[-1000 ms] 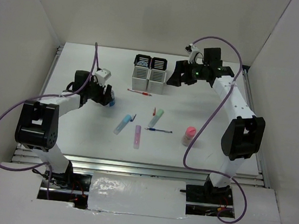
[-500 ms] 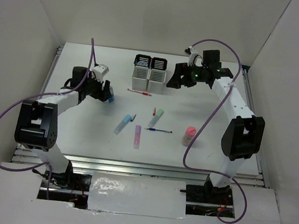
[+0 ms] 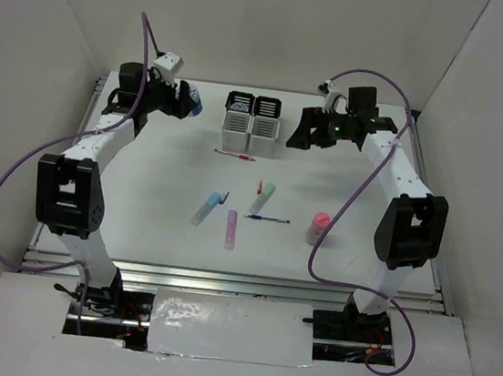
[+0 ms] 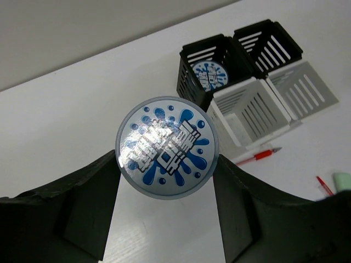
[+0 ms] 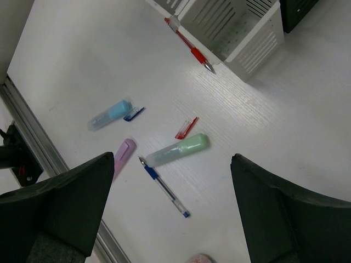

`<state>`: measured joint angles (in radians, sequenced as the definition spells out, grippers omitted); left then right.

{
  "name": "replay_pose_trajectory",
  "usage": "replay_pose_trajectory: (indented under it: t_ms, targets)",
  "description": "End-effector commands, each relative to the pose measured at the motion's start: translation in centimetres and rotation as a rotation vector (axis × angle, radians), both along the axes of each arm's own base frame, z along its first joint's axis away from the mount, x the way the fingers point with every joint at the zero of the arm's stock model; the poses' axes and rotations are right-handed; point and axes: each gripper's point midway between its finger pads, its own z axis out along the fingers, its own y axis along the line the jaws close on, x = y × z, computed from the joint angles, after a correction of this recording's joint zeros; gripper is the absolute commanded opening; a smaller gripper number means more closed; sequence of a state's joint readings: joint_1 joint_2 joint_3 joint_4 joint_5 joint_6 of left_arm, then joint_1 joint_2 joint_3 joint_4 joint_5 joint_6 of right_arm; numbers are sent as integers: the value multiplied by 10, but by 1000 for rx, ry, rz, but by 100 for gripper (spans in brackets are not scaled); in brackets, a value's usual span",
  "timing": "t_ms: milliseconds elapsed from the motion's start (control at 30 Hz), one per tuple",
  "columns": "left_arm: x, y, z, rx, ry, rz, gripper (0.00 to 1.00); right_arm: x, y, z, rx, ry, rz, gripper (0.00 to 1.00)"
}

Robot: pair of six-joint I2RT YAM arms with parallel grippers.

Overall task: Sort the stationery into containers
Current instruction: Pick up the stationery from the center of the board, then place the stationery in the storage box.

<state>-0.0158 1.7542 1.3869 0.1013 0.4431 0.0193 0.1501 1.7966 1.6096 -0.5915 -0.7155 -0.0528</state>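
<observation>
**Top view.** The blue roll (image 3: 193,105) is held in the left fingers (image 3: 183,99), well left of the containers (image 3: 252,126). The right fingers (image 3: 296,135) are spread wide and empty, just right of the block.

**Left wrist.** The roll is clamped across its rim, and a silver face with blue splashes is shown. It is judged light, rigid and smooth-edged, best taken by the rim. A second roll (image 4: 210,76) is lodged in a black cup.

**Right wrist.** The green stick (image 5: 178,149), blue stick (image 5: 109,114), red pen (image 5: 191,50) and blue pen (image 5: 164,189) are seen on the table (image 5: 82,55).
</observation>
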Motion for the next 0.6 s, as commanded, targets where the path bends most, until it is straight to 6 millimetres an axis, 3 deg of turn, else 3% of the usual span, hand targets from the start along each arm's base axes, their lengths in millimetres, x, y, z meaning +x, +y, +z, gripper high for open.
replay_pose_trajectory:
  t_ms: [0, 267, 567]
  targets:
    - [24, -16, 40, -88, -118, -35, 34, -1, -4, 29, 22, -92, 0, 93]
    - [62, -53, 62, -156, -231, -83, 34, 0, -20, 20, 10, -77, -31, 93]
    - [89, -111, 52, -105, -261, -147, 31, 1, -36, 10, 10, -60, -63, 93]
